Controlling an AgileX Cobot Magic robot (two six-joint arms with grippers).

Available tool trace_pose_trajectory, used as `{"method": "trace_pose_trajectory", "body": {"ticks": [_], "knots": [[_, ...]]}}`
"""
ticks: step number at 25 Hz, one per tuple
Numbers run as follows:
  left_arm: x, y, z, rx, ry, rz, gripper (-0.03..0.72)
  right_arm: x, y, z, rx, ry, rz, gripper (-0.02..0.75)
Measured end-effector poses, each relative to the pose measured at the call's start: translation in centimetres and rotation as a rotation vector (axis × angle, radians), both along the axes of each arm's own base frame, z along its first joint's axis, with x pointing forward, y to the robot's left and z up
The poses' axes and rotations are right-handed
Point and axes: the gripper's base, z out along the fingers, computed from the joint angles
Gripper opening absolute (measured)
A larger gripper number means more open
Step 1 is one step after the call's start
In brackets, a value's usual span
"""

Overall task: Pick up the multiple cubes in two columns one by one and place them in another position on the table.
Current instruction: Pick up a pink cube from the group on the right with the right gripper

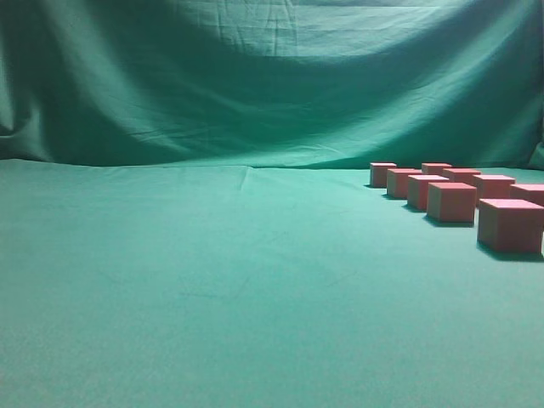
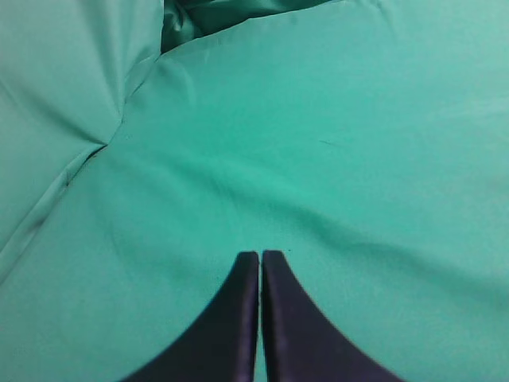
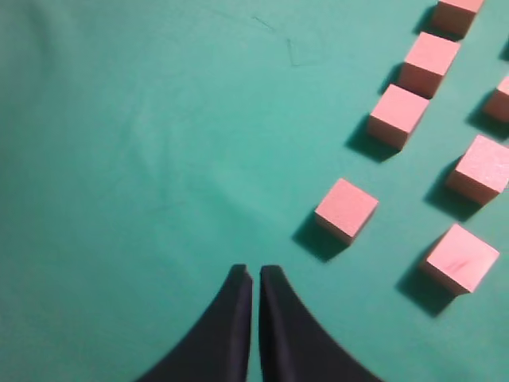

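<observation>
Right gripper (image 3: 255,274), fingers pressed together and empty, hangs over the table (image 1: 212,280); the nearest cube (image 3: 346,208) lies ahead and to the right of its fingertips, apart from them. The cubes (image 1: 463,197) run in two columns leading away to the upper right; nine show in the exterior view. Left gripper (image 2: 260,259), likewise closed and empty, has only cloth before it, so the right arm is judged nearer.
</observation>
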Motion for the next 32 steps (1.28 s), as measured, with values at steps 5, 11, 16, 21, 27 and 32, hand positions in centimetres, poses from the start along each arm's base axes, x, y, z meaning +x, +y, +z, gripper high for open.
{"method": "trace_pose_trajectory", "body": {"ticks": [5,11,16,21,27,32], "knots": [[0.0,0.0,0.0,0.0,0.0,0.0,0.0,2.4,-0.4,0.4,-0.083,0.115,-0.118,0.0],[0.0,0.0,0.0,0.0,0.0,0.0,0.0,3.6,1.6,-0.2,-0.288,0.204,-0.179,0.0],[0.0,0.0,0.0,0.0,0.0,0.0,0.0,4.8,3.7,-2.3,-0.344,0.292,-0.244,0.0],[0.0,0.0,0.0,0.0,0.0,0.0,0.0,6.5,5.4,-4.3,-0.337,0.276,-0.23,0.0],[0.0,0.0,0.0,0.0,0.0,0.0,0.0,7.5,5.8,-5.3,-0.307,0.278,-0.276,0.269],[0.0,0.0,0.0,0.0,0.0,0.0,0.0,8.0,6.1,-6.2,-0.273,0.343,-0.379,0.519]]}}
